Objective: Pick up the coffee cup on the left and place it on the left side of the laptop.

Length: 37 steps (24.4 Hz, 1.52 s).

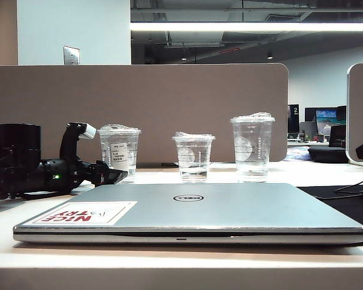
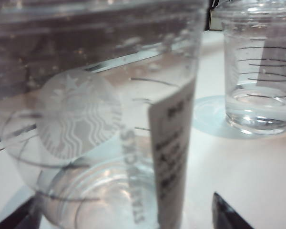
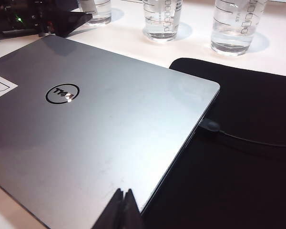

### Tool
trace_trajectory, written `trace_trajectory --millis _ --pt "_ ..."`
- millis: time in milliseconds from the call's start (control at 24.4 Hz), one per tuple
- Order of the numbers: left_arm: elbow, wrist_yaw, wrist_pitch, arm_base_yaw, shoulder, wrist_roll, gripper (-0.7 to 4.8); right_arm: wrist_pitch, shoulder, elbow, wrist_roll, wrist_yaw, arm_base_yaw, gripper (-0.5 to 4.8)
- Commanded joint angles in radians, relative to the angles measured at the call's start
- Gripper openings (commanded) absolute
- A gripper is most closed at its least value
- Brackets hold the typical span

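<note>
Exterior view: left tool (image 1: 103, 154) wide open around the coffee cup (image 1: 119, 151) on the table (image 1: 327, 172), left behind the laptop (image 1: 218, 208).

Left wrist: cup fills view; next, close.

Right wrist: right tool (image 3: 123, 210) shut, idle above laptop.

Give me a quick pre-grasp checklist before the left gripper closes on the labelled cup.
1. Left gripper open: ok, its fingers stand wide apart on either side of the coffee cup.
2. Right target: ok, the left wrist view shows the cup's white label sticker close up.
3. Cup upright with lid on: ok.
4. Clearance from the short middle cup: ok, a clear gap shows between them.
5. Drop spot left of the laptop: cannot tell, the left arm hides that part of the table.
6. Right gripper out of the way: ok, shut, over the laptop's near corner, away from the cups.
</note>
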Motion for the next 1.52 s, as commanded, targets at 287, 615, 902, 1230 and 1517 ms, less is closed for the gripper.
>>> trace_trajectory --millis 287,615,902,1230,1517 --pt "0.071 -0.087 -0.141 -0.010 0.019 0.008 4.79 0.018 0.002 -0.004 -0.002 0.001 0.000 -0.05" --pt "0.081 -0.153 -0.180 -0.035 0.019 0.011 4.79 0.018 0.002 -0.004 -0.002 0.001 0.000 -0.05" --pt "0.081 -0.149 -0.177 -0.035 0.019 0.013 4.27 0.017 0.002 -0.004 -0.001 0.001 0.000 -0.05" --pt "0.081 -0.149 -0.171 -0.034 0.018 0.015 2.98 0.018 0.002 -0.004 -0.002 0.001 0.000 -0.05" --pt "0.081 -0.103 -0.033 -0.015 0.007 -0.002 3.00 0.018 0.002 -0.004 -0.002 0.001 0.000 -0.05"
